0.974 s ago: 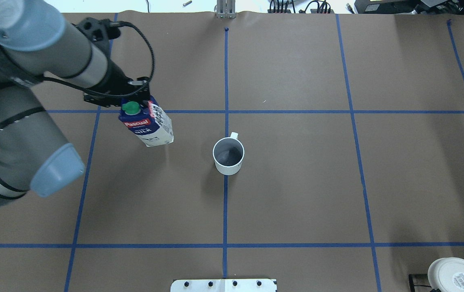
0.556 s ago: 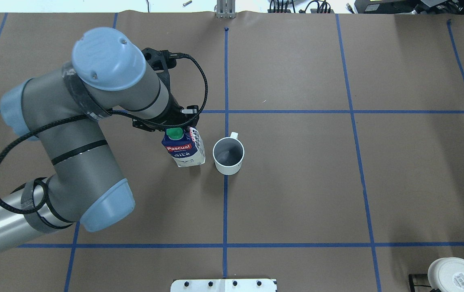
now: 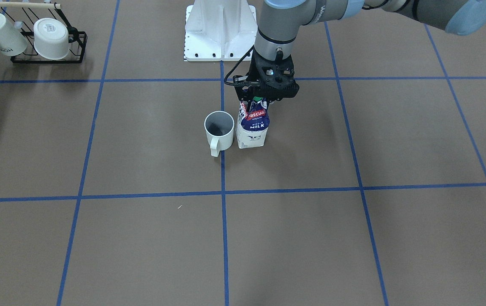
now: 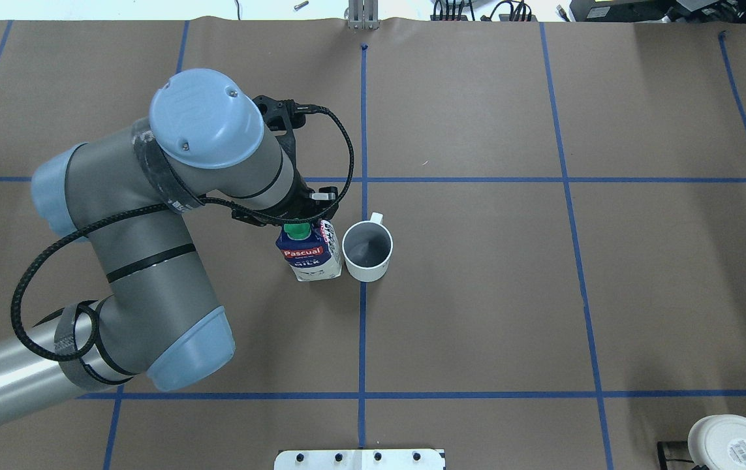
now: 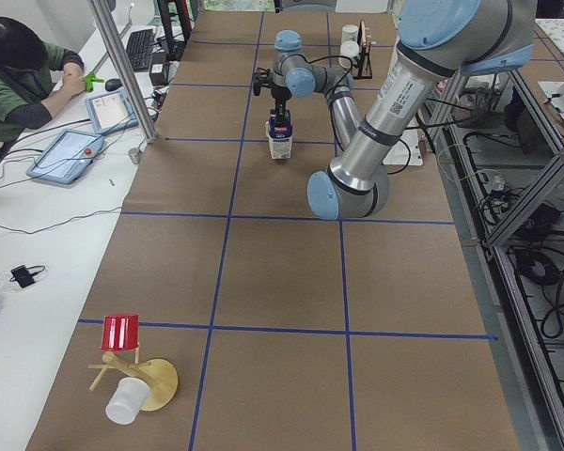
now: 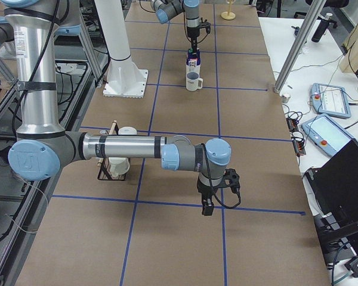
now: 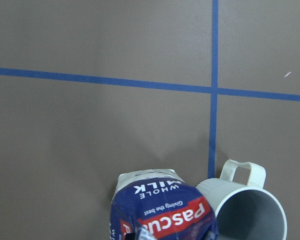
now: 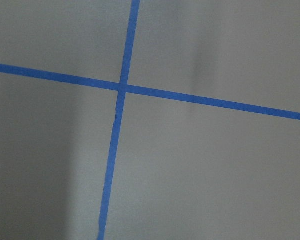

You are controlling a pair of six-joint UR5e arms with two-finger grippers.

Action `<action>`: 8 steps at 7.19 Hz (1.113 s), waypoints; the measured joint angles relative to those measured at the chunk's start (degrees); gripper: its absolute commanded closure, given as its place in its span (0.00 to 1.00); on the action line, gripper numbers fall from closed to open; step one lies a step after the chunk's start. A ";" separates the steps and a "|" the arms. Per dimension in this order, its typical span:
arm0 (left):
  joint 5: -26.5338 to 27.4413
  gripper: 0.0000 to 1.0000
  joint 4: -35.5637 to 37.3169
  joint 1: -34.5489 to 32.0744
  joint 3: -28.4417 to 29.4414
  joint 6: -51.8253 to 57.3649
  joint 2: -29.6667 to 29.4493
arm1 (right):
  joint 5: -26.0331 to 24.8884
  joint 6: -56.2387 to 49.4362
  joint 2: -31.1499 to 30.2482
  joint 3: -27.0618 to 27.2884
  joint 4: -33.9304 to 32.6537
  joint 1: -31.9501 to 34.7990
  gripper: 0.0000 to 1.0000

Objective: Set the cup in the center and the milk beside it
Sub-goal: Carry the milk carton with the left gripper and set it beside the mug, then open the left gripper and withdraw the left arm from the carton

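Note:
The cup (image 4: pixel 367 251) is a plain white mug with a grey inside. It stands on the blue tape line (image 4: pixel 362 326) that splits the center, and it also shows in the front view (image 3: pixel 219 129) and the left wrist view (image 7: pixel 245 215). The milk (image 4: pixel 310 258) is a navy and white carton with a green cap. It stands upright close against the cup on the robot's left side (image 3: pixel 252 127), (image 7: pixel 162 210). My left gripper (image 4: pixel 299 225) is shut on the carton's top (image 3: pixel 260 101). My right gripper (image 6: pixel 209 205) shows only in the right side view, far from both, and it is open.
A black rack (image 3: pixel 47 42) with two other white cups stands at the table's corner on the robot's right. One cup's base shows in the overhead view (image 4: pixel 731 444). The white robot base plate (image 3: pixel 219 34) is behind the center. A wooden stand with a red cup (image 5: pixel 122 334) is at the left end.
My left arm has carried the milk rightward from the left square's far corner and lowered it next to the cup. The cup has not moved.

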 measured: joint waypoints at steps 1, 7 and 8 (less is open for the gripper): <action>0.20 1.00 -0.08 0.18 0.35 0.01 -0.07 | 0.00 0.00 0.04 -0.05 0.00 0.00 0.00; 0.69 0.02 -0.63 0.42 1.02 0.66 -0.28 | 0.00 0.00 0.08 -0.10 0.00 0.00 0.00; 0.71 0.02 -0.45 0.19 0.38 0.81 -0.15 | 0.00 0.00 0.07 -0.06 0.00 0.00 0.00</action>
